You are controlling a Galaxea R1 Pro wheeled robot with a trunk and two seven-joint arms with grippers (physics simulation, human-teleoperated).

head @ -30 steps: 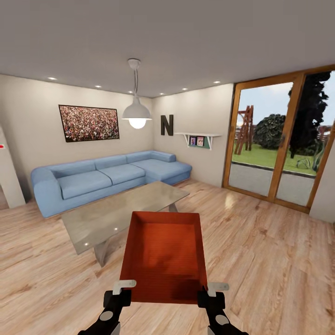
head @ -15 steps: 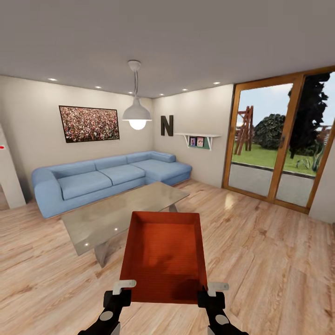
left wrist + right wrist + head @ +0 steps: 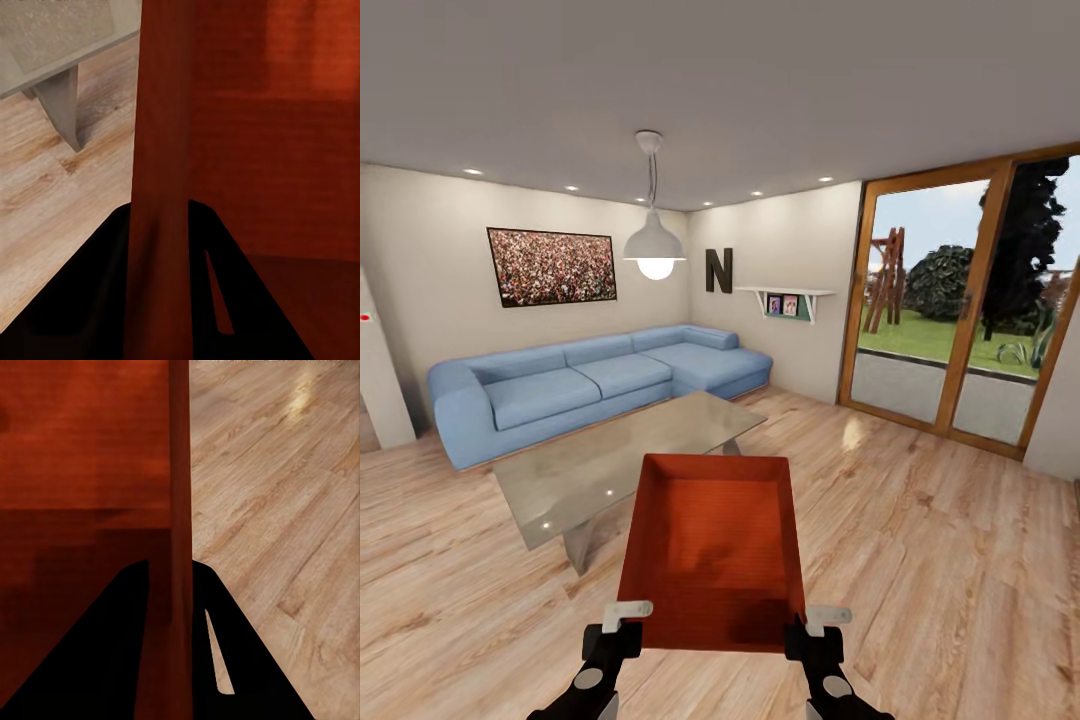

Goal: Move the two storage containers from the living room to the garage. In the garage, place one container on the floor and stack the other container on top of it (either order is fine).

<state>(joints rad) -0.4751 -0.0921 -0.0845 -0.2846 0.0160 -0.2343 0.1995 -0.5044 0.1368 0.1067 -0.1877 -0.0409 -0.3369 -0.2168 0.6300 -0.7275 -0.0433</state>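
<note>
While the head view looks over the living room, both claws hold one red bin (image 3: 712,555) up, just in front of the glass table (image 3: 600,462). A big "N" (image 3: 718,268) hangs on the wall.

At the left wrist, the left claw (image 3: 159,247) pinches the bin's side wall.

At the right wrist, the right claw (image 3: 171,607) seems clamped on the other wall.

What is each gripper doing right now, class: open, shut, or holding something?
Left gripper: shut on the storage container, jaws straddling its left wall.
Right gripper: shut on the same storage container, jaws straddling its right wall.
</note>
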